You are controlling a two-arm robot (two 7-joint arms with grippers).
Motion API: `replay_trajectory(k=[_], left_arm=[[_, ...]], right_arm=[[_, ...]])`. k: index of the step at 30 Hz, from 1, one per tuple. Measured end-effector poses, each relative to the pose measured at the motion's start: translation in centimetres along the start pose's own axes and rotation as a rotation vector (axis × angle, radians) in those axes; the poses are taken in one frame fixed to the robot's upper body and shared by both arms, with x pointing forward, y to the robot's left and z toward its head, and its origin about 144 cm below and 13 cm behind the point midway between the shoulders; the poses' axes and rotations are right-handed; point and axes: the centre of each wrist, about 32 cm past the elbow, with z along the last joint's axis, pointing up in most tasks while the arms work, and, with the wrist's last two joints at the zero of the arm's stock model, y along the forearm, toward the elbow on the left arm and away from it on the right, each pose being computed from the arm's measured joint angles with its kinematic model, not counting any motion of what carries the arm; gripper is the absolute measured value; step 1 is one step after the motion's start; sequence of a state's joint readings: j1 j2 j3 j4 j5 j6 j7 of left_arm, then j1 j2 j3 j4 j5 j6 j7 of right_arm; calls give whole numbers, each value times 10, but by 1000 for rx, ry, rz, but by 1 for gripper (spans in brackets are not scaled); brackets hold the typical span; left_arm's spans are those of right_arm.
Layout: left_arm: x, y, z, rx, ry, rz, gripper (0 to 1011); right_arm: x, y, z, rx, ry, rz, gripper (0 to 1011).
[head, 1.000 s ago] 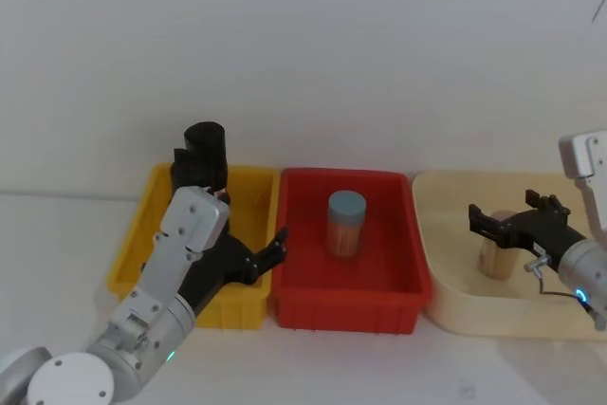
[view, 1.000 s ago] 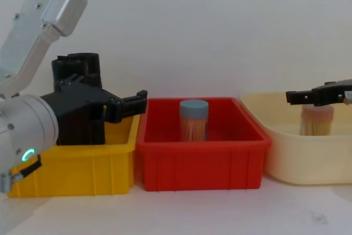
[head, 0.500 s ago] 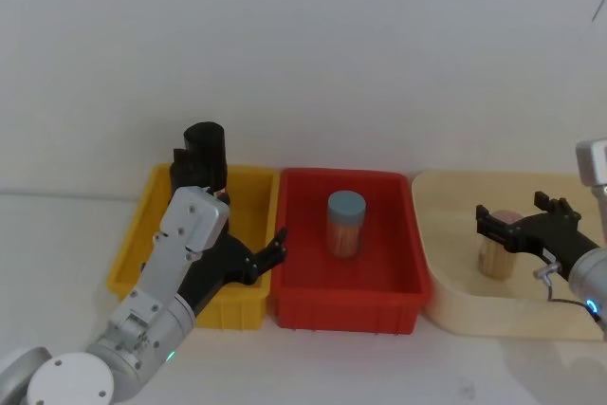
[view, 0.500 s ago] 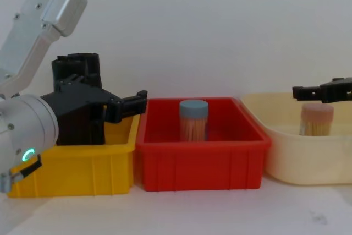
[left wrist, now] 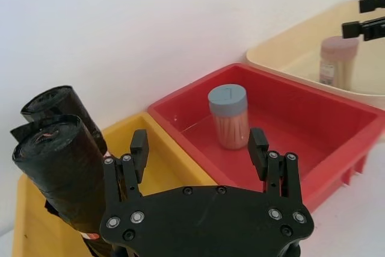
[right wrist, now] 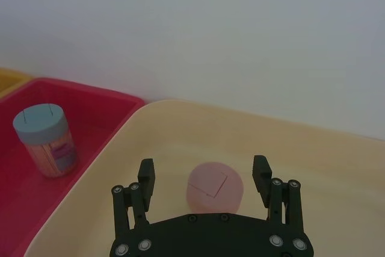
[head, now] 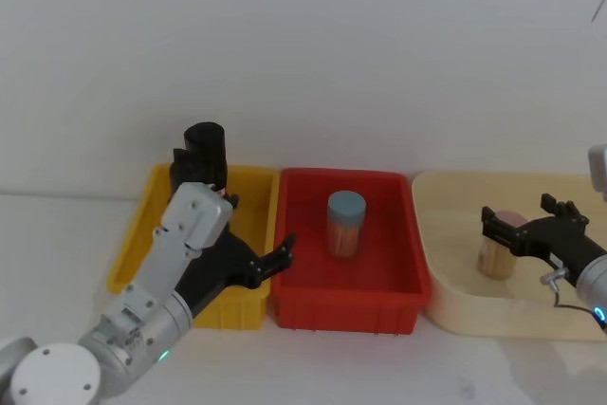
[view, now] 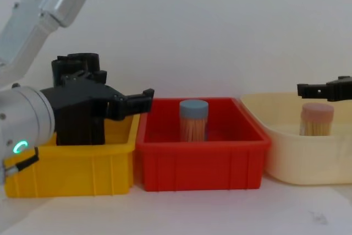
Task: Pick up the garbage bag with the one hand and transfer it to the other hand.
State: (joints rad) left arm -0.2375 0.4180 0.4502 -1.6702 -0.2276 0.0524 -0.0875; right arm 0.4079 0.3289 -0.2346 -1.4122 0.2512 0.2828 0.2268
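My left pincer (head: 278, 255) is spread wide and grips nothing. It hangs over the near right part of the yellow bin (head: 133, 253), with its fingertips reaching toward the wall shared with the red bin (head: 346, 305). The garbage bag (left wrist: 57, 173) stands upright in that yellow bin, to the left of this pincer and farther back, apart from both fingers and not between them. A second roll (left wrist: 57, 103) stands just behind it, touching it or nearly so. A strip of red label shows low on the nearer roll. Ahead of the pincer, past its fingertips, a blue-lidded jar (left wrist: 228, 115) stands upright in the red bin.

My right pincer (head: 519, 211) is also spread and empty. It hovers inside the cream tray (head: 455, 301), and a pink-lidded jar (right wrist: 213, 188) stands upright below and between its fingers. From the chest view the fingers sit just above the jar's lid, not touching it. The garbage bag is well to the left of this pincer, with the whole red bin between them.
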Motion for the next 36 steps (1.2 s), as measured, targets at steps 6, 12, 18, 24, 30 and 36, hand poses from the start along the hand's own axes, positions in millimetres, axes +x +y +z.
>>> replay_trajectory(k=[6,12,18,24,30,36], left_arm=[[5,10,11,7,4,-22,1002],[6,22,19,22,10,-20,1001],[6,35,24,48,18,17,1001],[5,46,25,78,28,67,1001],[7,55,23,120,42,132,1001],[12,59,20,148,54,178,1002]], right_arm=[[0,-2,0,4,2,-1,999],[-1,-3,0,7,3,-1,1000],[-1,-4,0,8,4,-2,1000],[-1,-4,0,9,5,-2,1000],[-1,-5,0,9,5,-2,1000],[-1,-5,0,10,5,-2,1000]])
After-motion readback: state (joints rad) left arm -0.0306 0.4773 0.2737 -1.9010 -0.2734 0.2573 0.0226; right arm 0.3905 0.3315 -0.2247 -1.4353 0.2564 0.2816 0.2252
